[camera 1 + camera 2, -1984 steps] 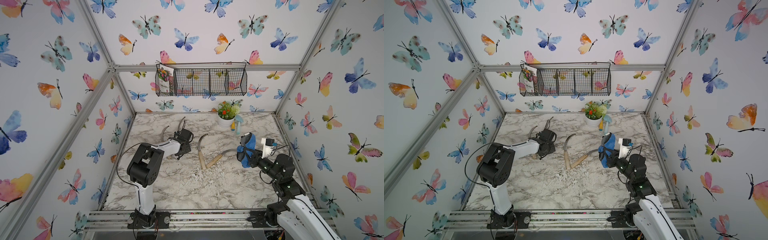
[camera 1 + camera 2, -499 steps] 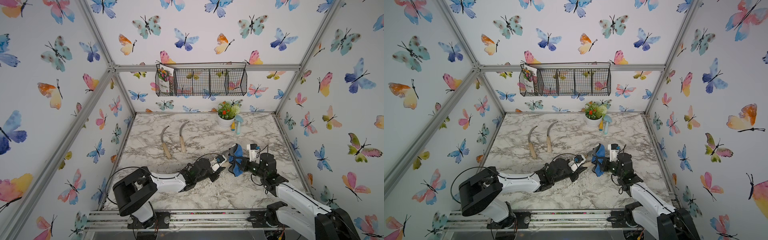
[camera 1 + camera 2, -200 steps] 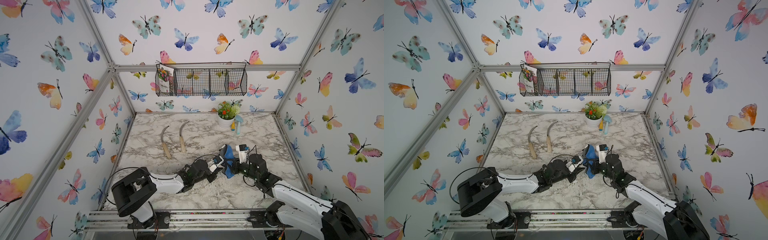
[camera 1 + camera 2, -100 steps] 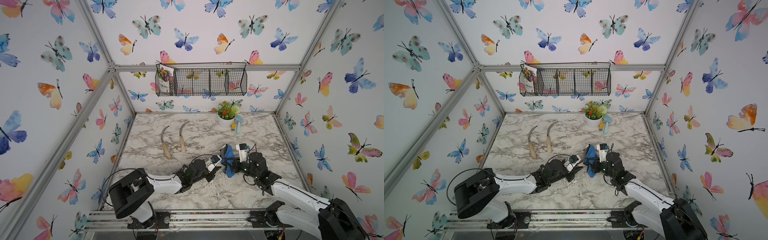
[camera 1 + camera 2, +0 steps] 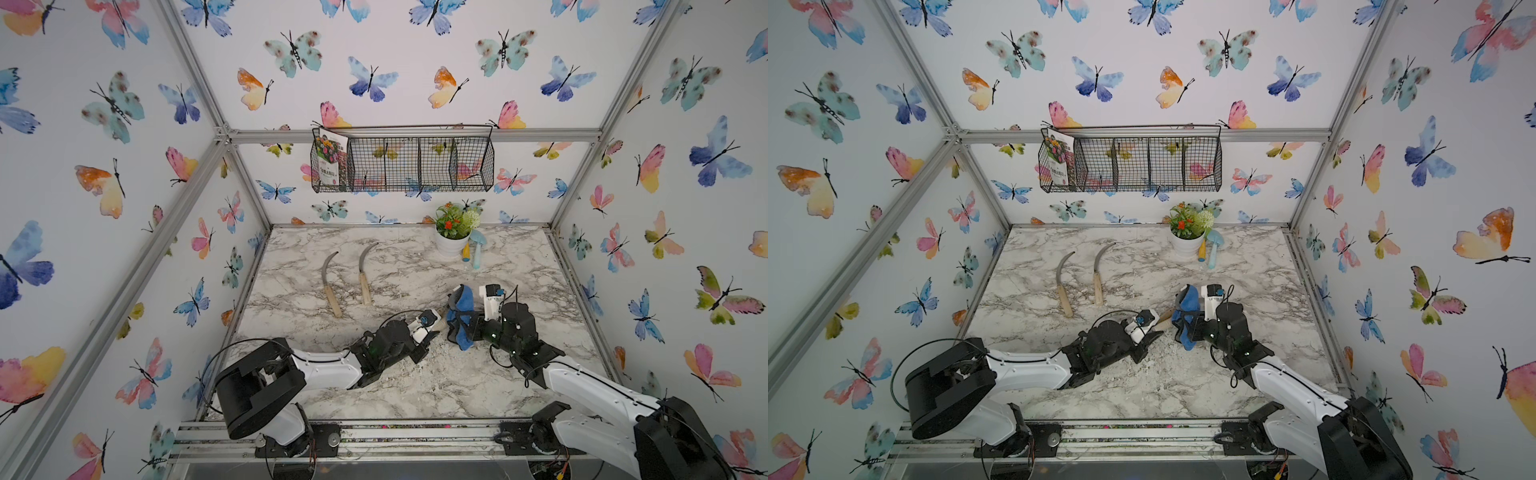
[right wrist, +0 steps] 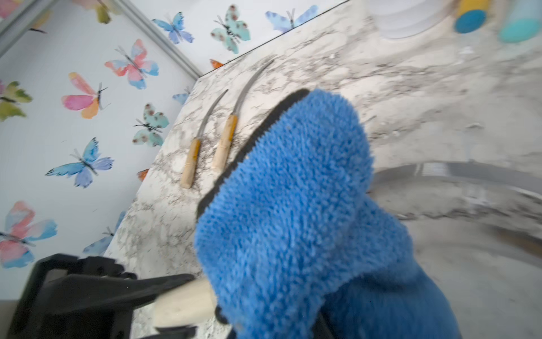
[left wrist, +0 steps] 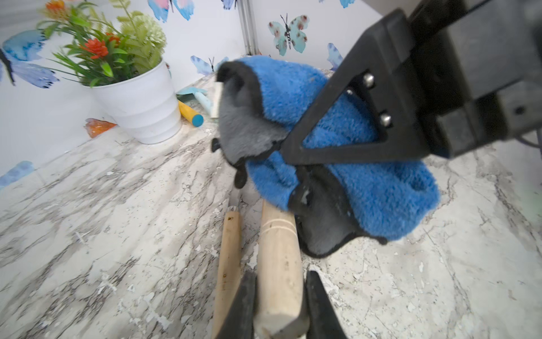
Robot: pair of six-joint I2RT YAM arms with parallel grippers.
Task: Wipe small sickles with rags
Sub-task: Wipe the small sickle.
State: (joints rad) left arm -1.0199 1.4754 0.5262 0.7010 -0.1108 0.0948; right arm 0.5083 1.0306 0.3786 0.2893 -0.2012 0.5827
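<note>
My left gripper [image 7: 281,277] is shut on the pale wooden handle of a small sickle [image 7: 278,249], low over the marble table. My right gripper [image 5: 465,324] is shut on the blue and dark grey rag [image 5: 461,316], which is folded over that sickle just past the handle and hides its blade there. In the left wrist view the rag [image 7: 381,190] hangs from a black right finger [image 7: 352,123]. A second sickle handle [image 7: 230,252] lies beside the held one. Two more sickles [image 5: 330,282] [image 5: 365,274] lie at the back left.
A white flower pot [image 5: 451,245] and a light-blue trowel [image 5: 477,249] stand at the back. A wire basket [image 5: 403,162] hangs on the back wall. White crumbs [image 5: 415,361] litter the table under the grippers. Aluminium frame rails edge the table.
The rag in my right gripper has moved onto the sickle, toward the left gripper. My left gripper has taken hold of the handle and lifted it.
</note>
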